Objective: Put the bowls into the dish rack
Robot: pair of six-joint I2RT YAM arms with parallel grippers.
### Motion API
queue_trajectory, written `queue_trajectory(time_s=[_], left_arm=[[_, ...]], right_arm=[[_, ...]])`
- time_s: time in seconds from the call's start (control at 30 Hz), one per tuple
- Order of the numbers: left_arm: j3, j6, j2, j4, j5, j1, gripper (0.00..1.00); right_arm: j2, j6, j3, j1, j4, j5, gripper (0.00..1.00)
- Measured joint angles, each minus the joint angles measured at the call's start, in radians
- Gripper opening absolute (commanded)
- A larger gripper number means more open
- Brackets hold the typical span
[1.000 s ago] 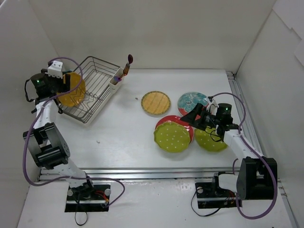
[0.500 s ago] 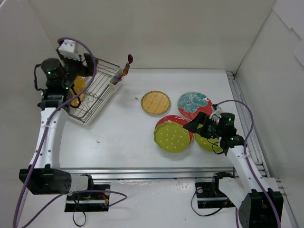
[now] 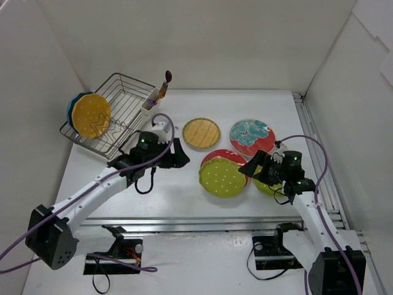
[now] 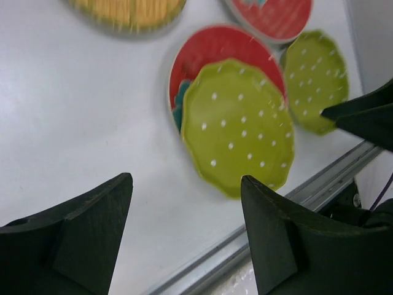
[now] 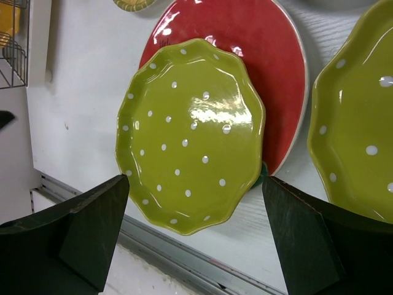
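Item: scalloped lime-green shallow bowl with white dots (image 3: 222,177), flat on the white table (image 3: 153,200), overlapping a red round bowl (image 3: 236,155), well apart from the silver wire dish rack (image 3: 126,109) at far left. It lay between the tools, with the left gripper (image 4: 184,182) to its left and the right gripper (image 5: 195,179) to its right, seemingly nearer. Both had fingers spread, grasping nothing.
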Motion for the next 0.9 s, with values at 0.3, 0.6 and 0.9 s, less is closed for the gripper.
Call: queue_trajectory(time_s=[0.3,0.6,0.9], left_arm=[[-0.089,-0.261,0.255,0.119,-0.008,-0.137,0.66],[-0.042,-0.349,0.427,0.201,0.011,-0.192,0.45],[-0.04,-0.367,0.472,0.205,0.008,-0.191,0.03]], right_arm=[[0.056,-0.031,0.0,0.0,-0.004,0.034,0.56],[0.095,-0.049,0.0,0.001,-0.003,0.052,0.51],[0.145,-0.061,0.013,0.02,-0.002,0.075,0.5]])
